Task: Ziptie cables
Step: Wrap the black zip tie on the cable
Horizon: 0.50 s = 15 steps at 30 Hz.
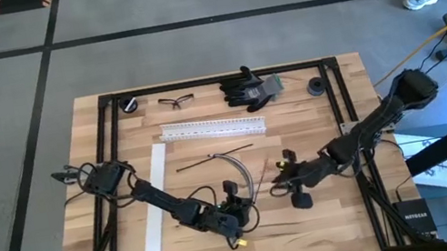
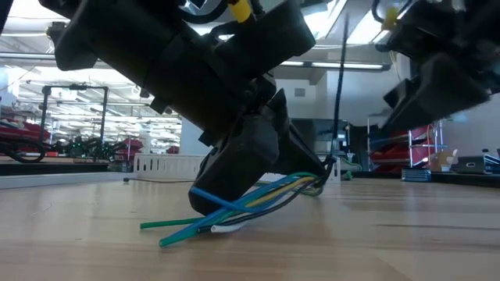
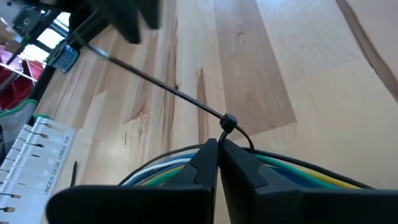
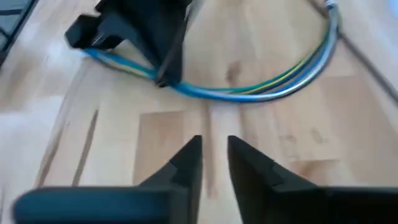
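Observation:
The cables (image 3: pixel 158 169) are a bundle of thin blue, green, yellow and white wires, bent in an arc (image 4: pixel 261 92) near the table's middle (image 1: pixel 241 170). A black zip tie circles the bundle. Its head (image 3: pixel 228 120) sits just past my left fingertips and its tail (image 3: pixel 155 81) runs off over the wood. My left gripper (image 3: pixel 217 152) is shut on the bundle a little to the near side of the table's middle. My right gripper (image 4: pixel 214 152) hovers slightly open over bare wood to the bundle's right (image 1: pixel 279 169), touching nothing. My left gripper pinches the cable bundle (image 4: pixel 155 73) between its two fingers, close beside the zip tie loop, with the fingers lying across the wires. It comes down slanting from above (image 2: pixel 226 168). The held stretch is raised, and the wires' free ends (image 2: pixel 176 229) rest on the table.
A white slotted rail (image 1: pixel 213 128) lies toward the far side, with a long flat white strip (image 1: pixel 154 199) to the left. A thin dark strand (image 1: pixel 211 157) lies beside the bundle. Black gloves (image 1: pixel 249 88) and safety glasses (image 1: pixel 176 101) sit at the far edge.

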Motion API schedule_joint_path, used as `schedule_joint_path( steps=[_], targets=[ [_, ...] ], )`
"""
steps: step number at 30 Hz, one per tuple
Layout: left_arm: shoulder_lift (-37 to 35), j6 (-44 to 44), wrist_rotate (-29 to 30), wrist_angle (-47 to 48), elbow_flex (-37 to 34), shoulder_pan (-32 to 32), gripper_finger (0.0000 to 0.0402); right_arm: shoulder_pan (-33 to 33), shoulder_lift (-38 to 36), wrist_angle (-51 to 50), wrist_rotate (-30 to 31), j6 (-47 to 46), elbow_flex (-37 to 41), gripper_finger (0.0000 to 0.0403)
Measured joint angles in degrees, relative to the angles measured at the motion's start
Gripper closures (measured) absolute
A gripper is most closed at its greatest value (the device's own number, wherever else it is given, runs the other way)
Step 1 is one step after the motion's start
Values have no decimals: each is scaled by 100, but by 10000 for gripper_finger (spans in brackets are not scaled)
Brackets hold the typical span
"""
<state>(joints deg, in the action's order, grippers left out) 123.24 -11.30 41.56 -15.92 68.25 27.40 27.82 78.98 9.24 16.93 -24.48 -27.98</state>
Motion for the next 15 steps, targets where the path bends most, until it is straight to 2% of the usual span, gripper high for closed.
schedule_joint_path(
  steps=[4, 7, 11, 15],
  targets=[
    [0, 63, 5, -10, 0, 0, 402, 29, 693, 1834, -21, 308, 185, 286],
    [0, 73, 7, -44, 0, 0, 402, -19, 1342, 2748, -120, 710, 150, 274],
    [0, 56, 11, -135, -4, 0, 402, -173, 2053, 3223, -500, 806, 6, 276],
    [0, 49, 11, -185, -7, 0, 402, -285, 2406, 3791, -820, 933, -133, 287]
  ],
)
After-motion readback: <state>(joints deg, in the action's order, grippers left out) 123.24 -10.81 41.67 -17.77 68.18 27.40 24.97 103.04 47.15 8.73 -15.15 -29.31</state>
